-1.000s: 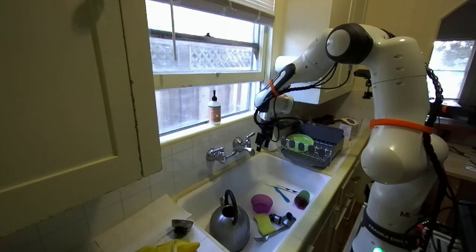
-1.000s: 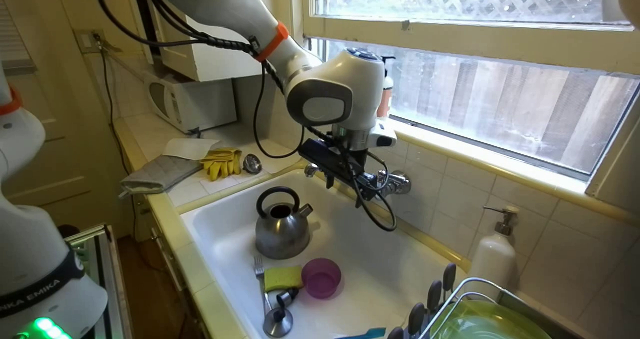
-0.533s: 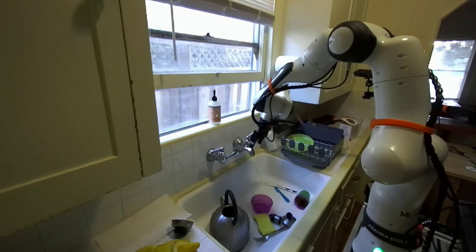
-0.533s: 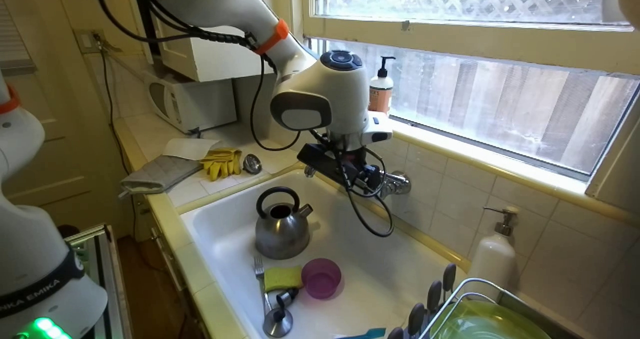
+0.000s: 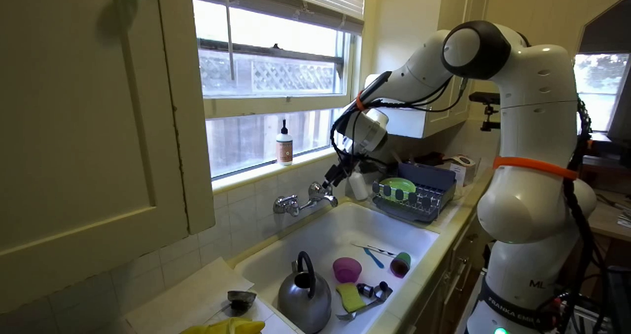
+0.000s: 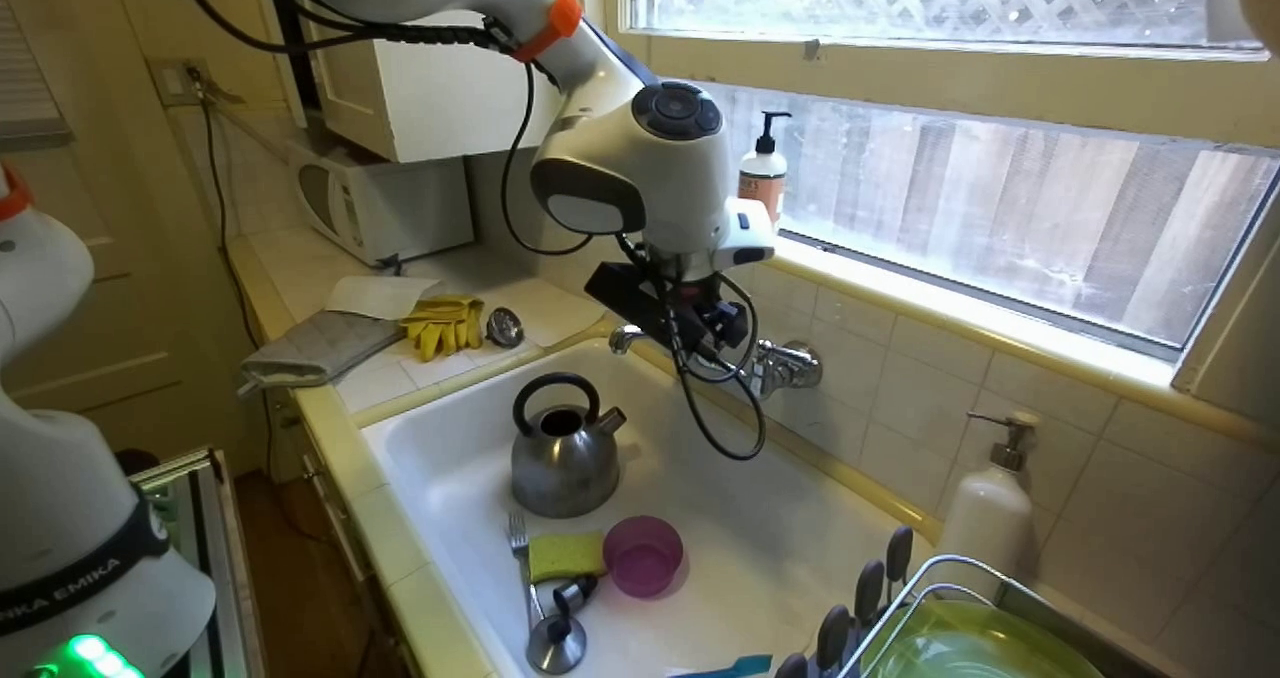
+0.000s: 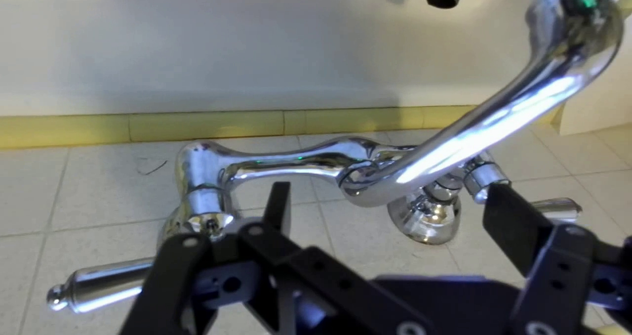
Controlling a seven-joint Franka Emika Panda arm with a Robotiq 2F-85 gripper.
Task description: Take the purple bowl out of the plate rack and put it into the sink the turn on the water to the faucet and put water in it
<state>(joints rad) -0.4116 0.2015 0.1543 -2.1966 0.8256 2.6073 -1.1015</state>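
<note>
The purple bowl (image 5: pixel 347 270) sits upright in the white sink (image 5: pixel 340 225), beside the sponge; it also shows in an exterior view (image 6: pixel 643 556). The chrome faucet (image 5: pixel 311 202) is on the tiled wall above the sink; in the wrist view its spout (image 7: pixel 474 142) crosses diagonally, with a lever handle (image 7: pixel 108 283) at lower left and another (image 7: pixel 558 209) at right. My gripper (image 7: pixel 390 206) is open and empty, tilted close over the faucet. Its fingers stand apart in front of the faucet body; I cannot tell whether they touch it. The plate rack (image 5: pixel 429 191) stands beyond the sink, holding a green plate.
A grey kettle (image 5: pixel 304 299), a yellow-green sponge (image 5: pixel 351 297), a fork, small metal items, a blue utensil (image 5: pixel 373 257) and a cup (image 5: pixel 400 264) lie in the sink. A white soap bottle (image 6: pixel 985 518) stands near the rack. An orange-labelled bottle (image 5: pixel 284 147) is on the sill.
My gripper has moved toward the faucet and the wall, and the hand has tilted. The bowl, kettle and other sink items have not moved.
</note>
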